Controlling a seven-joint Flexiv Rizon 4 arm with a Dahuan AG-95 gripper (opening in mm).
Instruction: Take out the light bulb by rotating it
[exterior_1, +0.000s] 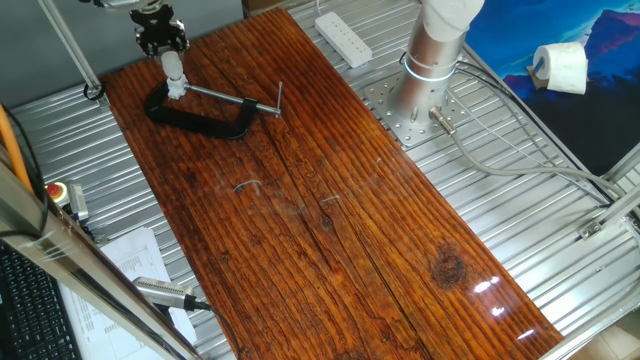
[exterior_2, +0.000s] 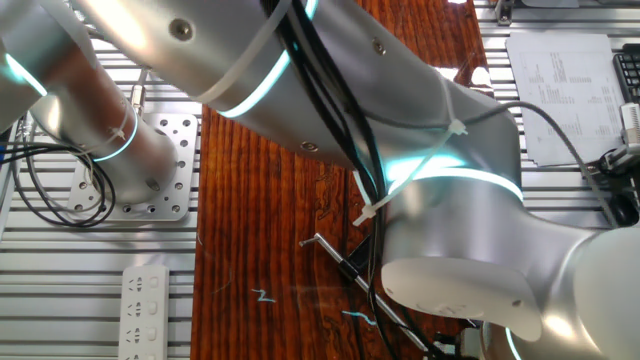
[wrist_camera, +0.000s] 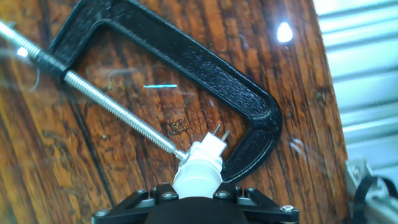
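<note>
My gripper (exterior_1: 168, 55) is shut on the white light bulb (exterior_1: 175, 80) and holds it upright at the far left of the wooden table (exterior_1: 330, 220). In the hand view the light bulb (wrist_camera: 199, 169) points down from my gripper (wrist_camera: 198, 198), with two small metal pins at its tip. The tip hangs just over the end of the steel screw bar (wrist_camera: 112, 106), inside the mouth of the black C-clamp (wrist_camera: 205, 68). I cannot tell whether the pins touch anything. The C-clamp (exterior_1: 200, 115) lies flat on the wood. In the other fixed view the arm hides the bulb.
A white power strip (exterior_1: 344, 38) lies at the table's far edge, beside the arm's base (exterior_1: 425, 75). A roll of tissue (exterior_1: 560, 68) sits at the right. Printed paper (exterior_1: 130, 262) and a cabled tool (exterior_1: 165, 292) lie at the left front.
</note>
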